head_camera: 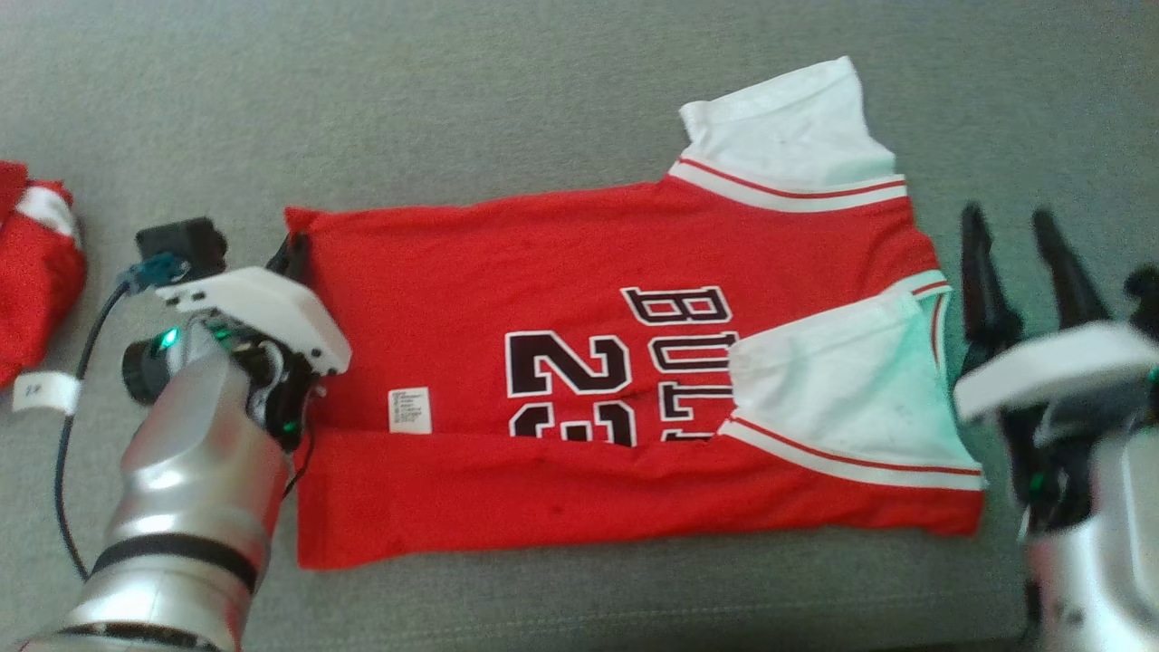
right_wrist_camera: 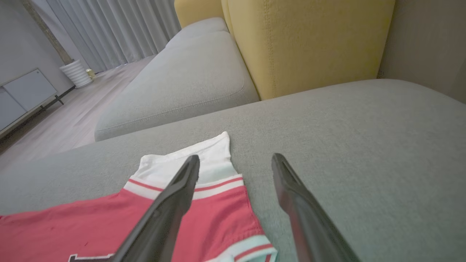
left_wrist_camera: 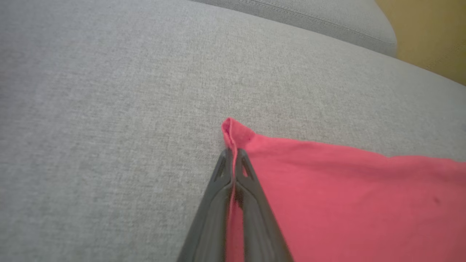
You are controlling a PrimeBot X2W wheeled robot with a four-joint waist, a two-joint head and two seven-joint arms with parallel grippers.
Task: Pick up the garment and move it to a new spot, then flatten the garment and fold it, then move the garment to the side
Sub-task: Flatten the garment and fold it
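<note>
1. My left gripper (left_wrist_camera: pixel 233 154) is pinched shut on a hem corner of the jersey (head_camera: pixel 561 272), with cloth running between my fingers.
2. My right gripper (right_wrist_camera: pixel 236 160) stands wide and empty, its fingers over the bare cushion just beyond the collar end.
3. The jersey lies flat between my grippers on the sofa cushion (head_camera: pixel 543 109), its near long edge folded over.
4. I judge that moving and flattening are done and folding has begun. Further folds and the shift aside remain.
5. Outward of my left gripper lies another red garment (head_camera: pixel 36 263).
</note>
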